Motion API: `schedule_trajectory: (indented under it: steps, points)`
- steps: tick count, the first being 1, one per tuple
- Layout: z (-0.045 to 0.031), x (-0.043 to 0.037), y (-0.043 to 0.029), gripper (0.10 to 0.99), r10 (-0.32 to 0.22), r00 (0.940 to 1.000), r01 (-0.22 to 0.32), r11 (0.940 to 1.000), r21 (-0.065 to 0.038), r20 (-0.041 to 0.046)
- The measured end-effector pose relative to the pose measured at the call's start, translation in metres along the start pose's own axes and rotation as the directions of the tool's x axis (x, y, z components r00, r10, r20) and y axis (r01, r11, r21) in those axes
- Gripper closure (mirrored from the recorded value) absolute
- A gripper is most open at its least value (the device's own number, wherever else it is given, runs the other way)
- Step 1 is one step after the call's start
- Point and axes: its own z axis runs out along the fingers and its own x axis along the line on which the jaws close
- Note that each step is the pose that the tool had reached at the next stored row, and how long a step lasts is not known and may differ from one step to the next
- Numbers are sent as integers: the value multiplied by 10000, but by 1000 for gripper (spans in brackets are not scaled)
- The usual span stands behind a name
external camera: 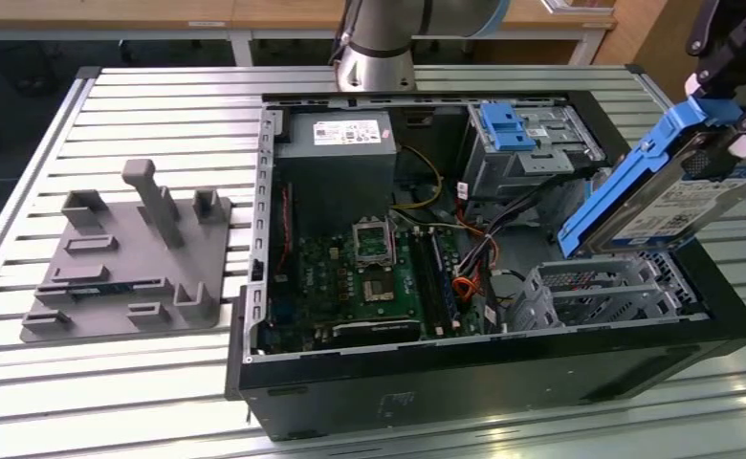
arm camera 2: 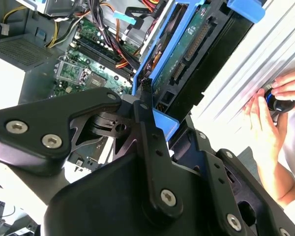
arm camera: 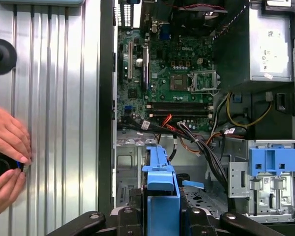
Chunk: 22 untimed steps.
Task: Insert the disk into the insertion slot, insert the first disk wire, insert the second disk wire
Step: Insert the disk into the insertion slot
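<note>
The slatted aluminium worktop carries a computer case lying with its open side up. At the exterior view's right, the low insertion slot sits close to the case wall, and a cable bundle crowds its other side. The disk hangs tilted above it, lower edge just over the cage rim. The tool pinches its blue carrier end. A person's hand is over the slats outside the case.
</note>
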Motion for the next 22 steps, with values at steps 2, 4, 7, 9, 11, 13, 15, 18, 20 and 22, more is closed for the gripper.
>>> schedule_trajectory:
  steps: [2,4,7,9,11,13,15,18,20,22]
  points:
    - [11,0,-6,722,1,10000,-1,10000,0,-2]
    - [22,1,-12,722,1,10000,-1,10000,0,-3]
    - [37,2,-24,722,1,10000,-1,10000,0,-3]
    - [49,3,-34,722,1,10000,-1,10000,0,-3]
    - [63,4,-38,722,2,10000,-2,10000,1,-3]
    - [83,7,-39,722,2,10000,-2,10000,0,-2]
    - [104,9,-40,722,1,10000,-1,10000,0,-1]
    - [136,11,-41,722,1,10000,-1,10000,0,-2]
    - [155,13,-42,722,1,10000,-1,10000,0,-2]
    - [171,14,-43,722,1,10000,-1,10000,0,-2]
